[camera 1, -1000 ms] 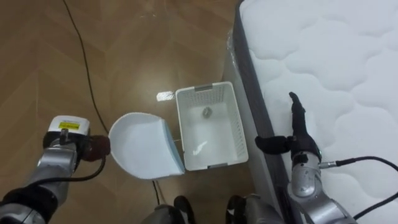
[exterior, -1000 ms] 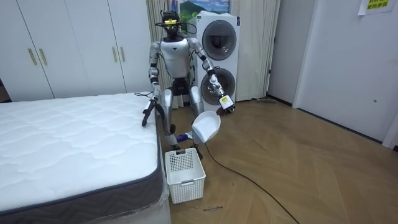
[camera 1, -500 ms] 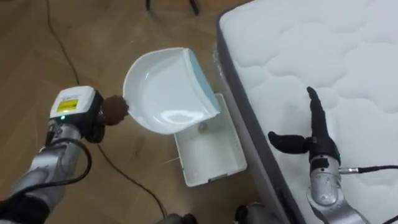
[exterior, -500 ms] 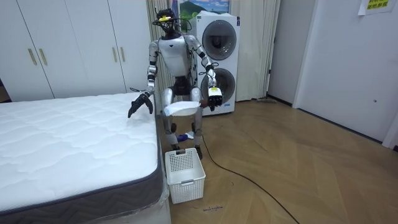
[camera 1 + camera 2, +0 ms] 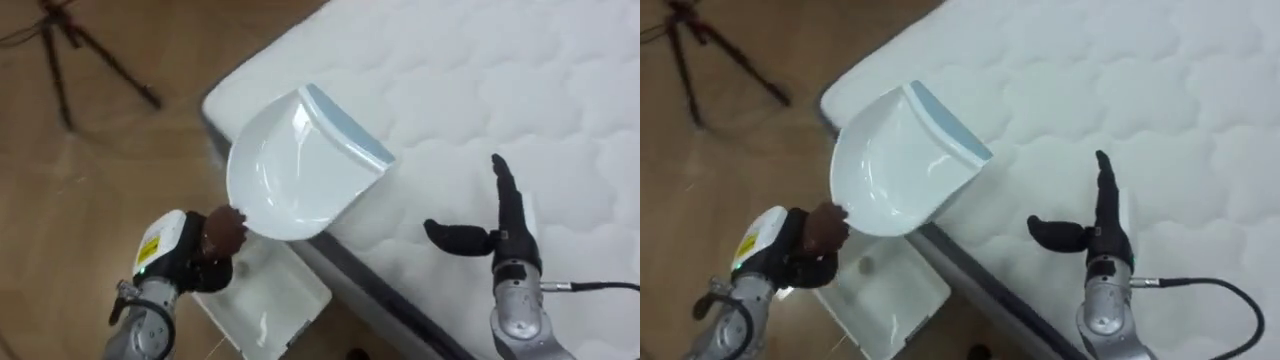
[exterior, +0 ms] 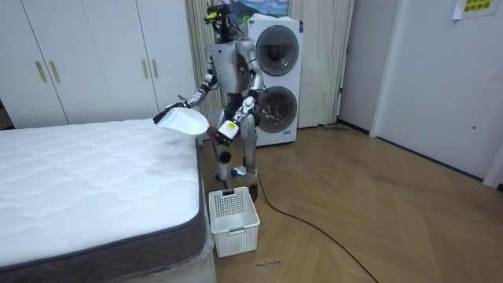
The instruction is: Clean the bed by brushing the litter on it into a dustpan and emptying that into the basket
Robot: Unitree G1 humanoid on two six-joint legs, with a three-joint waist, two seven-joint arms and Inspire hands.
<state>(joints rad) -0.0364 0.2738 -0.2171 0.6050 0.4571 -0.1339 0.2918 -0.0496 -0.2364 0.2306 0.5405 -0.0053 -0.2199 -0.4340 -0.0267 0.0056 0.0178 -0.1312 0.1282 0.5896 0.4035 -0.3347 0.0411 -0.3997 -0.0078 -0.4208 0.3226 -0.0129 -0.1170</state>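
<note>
white wardrobe (image 6: 86,63) | stacked washing machines (image 6: 275,79) | tripod legs, probably (image 5: 110,63) | wood floor (image 6: 377,212)

basket (image 5: 268,305) half hidden under dustpan (image 5: 290,170), tripod (image 5: 112,65) cut by top edge

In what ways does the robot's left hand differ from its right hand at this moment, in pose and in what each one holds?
The left hand is curled round the handle of the white dustpan; the right hand holds nothing. The left hand's fingers are bent, while the right hand's are straight, with the thumb spread sideways. The left hand is over the floor beside the bed; the right hand is over the mattress. Both hands are dark.
</note>
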